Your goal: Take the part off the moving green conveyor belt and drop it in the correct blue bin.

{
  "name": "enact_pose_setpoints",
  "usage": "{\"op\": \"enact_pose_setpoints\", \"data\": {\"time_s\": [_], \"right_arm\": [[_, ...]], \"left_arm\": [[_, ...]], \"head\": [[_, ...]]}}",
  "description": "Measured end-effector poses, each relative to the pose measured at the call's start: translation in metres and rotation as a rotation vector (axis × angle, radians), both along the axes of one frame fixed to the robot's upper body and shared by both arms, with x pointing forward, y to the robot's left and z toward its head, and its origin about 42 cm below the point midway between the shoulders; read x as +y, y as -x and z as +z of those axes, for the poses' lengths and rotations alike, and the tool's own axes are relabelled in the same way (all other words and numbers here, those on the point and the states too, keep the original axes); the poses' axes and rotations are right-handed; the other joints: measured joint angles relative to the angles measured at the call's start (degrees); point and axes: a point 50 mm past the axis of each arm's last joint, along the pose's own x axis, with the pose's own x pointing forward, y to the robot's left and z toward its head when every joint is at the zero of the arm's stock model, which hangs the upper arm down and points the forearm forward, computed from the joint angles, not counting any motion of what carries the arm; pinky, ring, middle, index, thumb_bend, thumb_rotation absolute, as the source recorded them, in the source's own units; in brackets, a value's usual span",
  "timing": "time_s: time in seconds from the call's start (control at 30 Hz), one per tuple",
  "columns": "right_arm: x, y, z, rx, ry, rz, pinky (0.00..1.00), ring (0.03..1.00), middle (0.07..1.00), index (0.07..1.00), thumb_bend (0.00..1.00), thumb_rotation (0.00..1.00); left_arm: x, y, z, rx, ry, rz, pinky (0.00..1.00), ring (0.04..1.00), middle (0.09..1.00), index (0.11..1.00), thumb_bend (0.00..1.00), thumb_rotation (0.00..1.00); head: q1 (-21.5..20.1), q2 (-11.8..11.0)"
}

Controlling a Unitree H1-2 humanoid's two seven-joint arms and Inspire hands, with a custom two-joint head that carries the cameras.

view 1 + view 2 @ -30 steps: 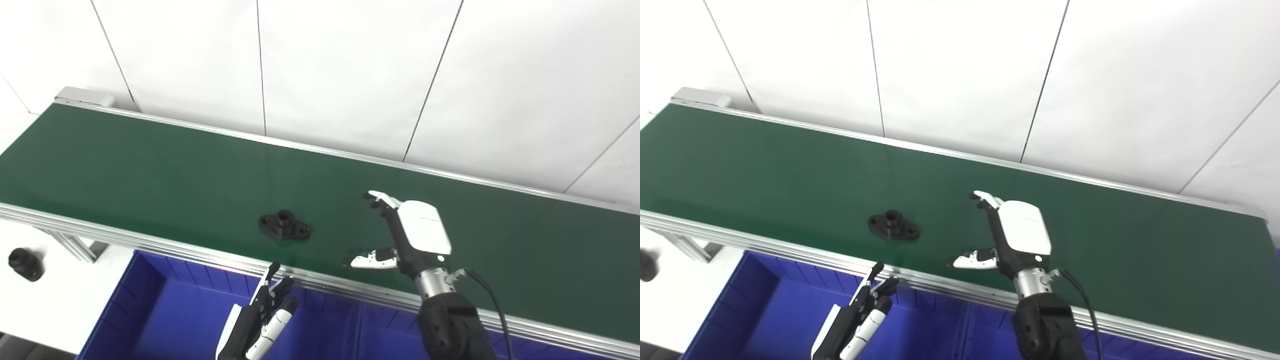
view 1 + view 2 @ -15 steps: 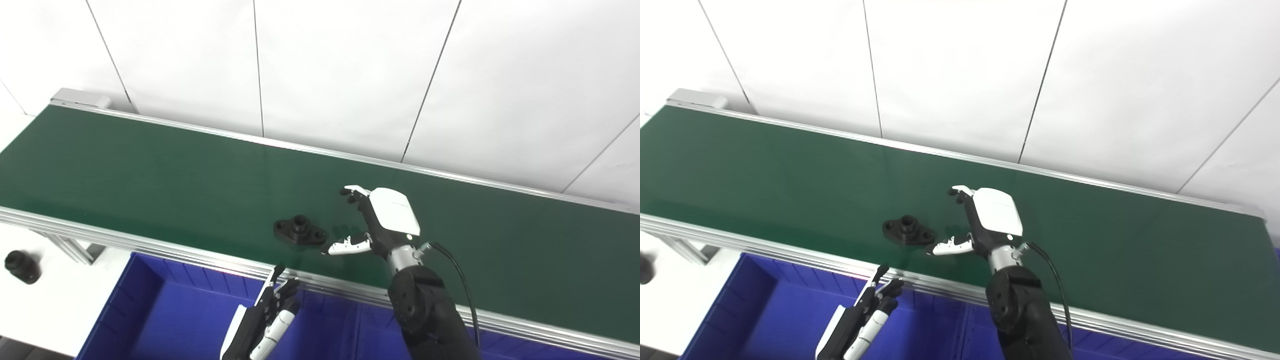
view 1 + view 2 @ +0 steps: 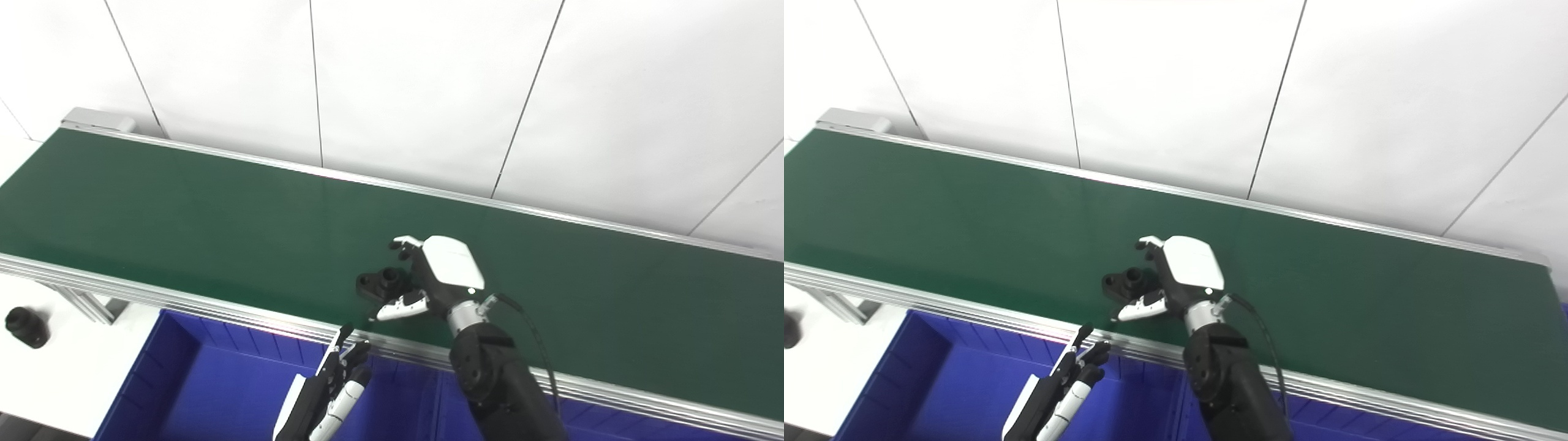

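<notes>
Looks like the grab step: right robot hand [image 3: 429, 278] is spread around the black part [image 3: 381, 283] on the belt [image 3: 184, 208], fingers not clamped yet, so next it needs to close and lift.

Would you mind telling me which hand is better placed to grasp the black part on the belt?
The right hand: it is open, with its fingers around the part on the belt. The left hand hangs open over the blue bin, off the belt.
</notes>
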Motion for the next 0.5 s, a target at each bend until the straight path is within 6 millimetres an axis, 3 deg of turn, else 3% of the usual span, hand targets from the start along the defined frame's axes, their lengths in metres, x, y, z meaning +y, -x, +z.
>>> {"op": "enact_pose_setpoints", "data": {"time_s": [0.1, 0.13, 0.2, 0.3, 0.5], "right_arm": [[-0.002, -0.003, -0.005, -0.011, -0.005, -0.024, 0.4, 0.493, 0.569, 0.657, 0.85, 0.24], [-0.003, -0.004, -0.007, -0.01, -0.007, -0.029, 0.32, 0.394, 0.475, 0.558, 0.66, 0.18], [-0.004, -0.007, -0.011, -0.015, -0.012, -0.047, 0.24, 0.313, 0.407, 0.502, 0.55, 0.15], [-0.008, -0.01, -0.016, -0.004, -0.014, -0.058, 0.21, 0.277, 0.38, 0.489, 0.52, 0.14], [-0.017, -0.009, -0.023, -0.014, 0.004, -0.061, 0.24, 0.316, 0.412, 0.487, 0.51, 0.13]], "left_arm": [[0.0, 0.0, 0.002, -0.004, 0.001, 0.002, 0.88, 0.905, 0.899, 1.0, 0.49, 0.8], [0.0, 0.001, 0.002, -0.004, 0.001, 0.002, 0.88, 0.905, 0.899, 1.0, 0.49, 0.8], [0.0, 0.001, 0.002, -0.005, 0.002, 0.002, 0.88, 0.905, 0.899, 1.0, 0.49, 0.8], [0.001, 0.001, 0.003, -0.007, 0.002, 0.003, 0.89, 0.908, 0.901, 1.0, 0.49, 0.81], [0.002, 0.001, 0.003, -0.001, 0.0, 0.004, 0.89, 0.909, 0.9, 1.0, 0.51, 0.81]], "head": [[0.09, 0.26], [0.09, 0.26], [0.09, 0.53], [0.0, 0.62], [-0.18, 0.88]]}}
